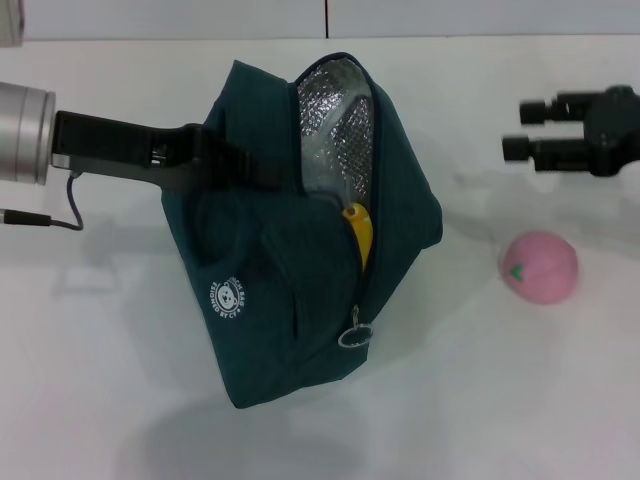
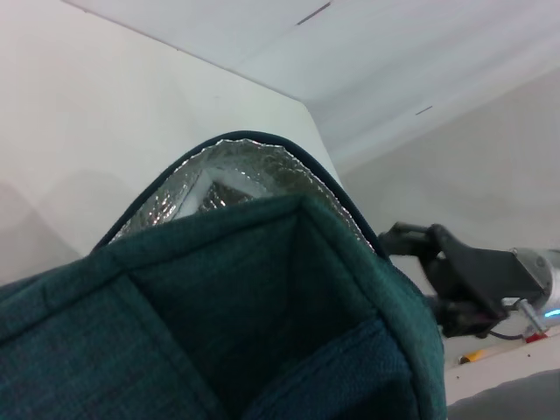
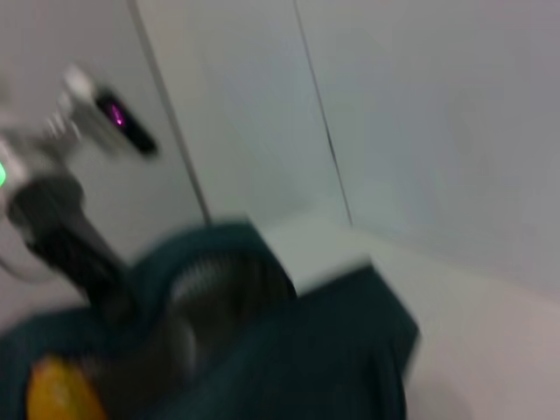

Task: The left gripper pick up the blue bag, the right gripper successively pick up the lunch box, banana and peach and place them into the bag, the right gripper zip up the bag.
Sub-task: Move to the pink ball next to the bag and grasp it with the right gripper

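Note:
The blue bag [image 1: 290, 270] hangs tilted above the table, its mouth unzipped and the silver lining [image 1: 340, 120] showing. My left gripper [image 1: 255, 172] reaches in from the left and is shut on the bag's upper side. The banana [image 1: 360, 232] pokes out of the opening as a yellow end; the right wrist view also catches the banana [image 3: 54, 389] inside the bag [image 3: 297, 350]. A ring zipper pull [image 1: 355, 336] dangles low on the bag. The pink peach [image 1: 540, 268] lies on the table to the right. Above it my right gripper [image 1: 524, 128] hovers open and empty. The lunch box is hidden.
The white table [image 1: 480, 400] runs under everything, with a wall seam at the back. A cable [image 1: 40, 220] trails from the left arm. The left wrist view looks over the bag's rim [image 2: 236, 144] toward the right arm [image 2: 472, 276].

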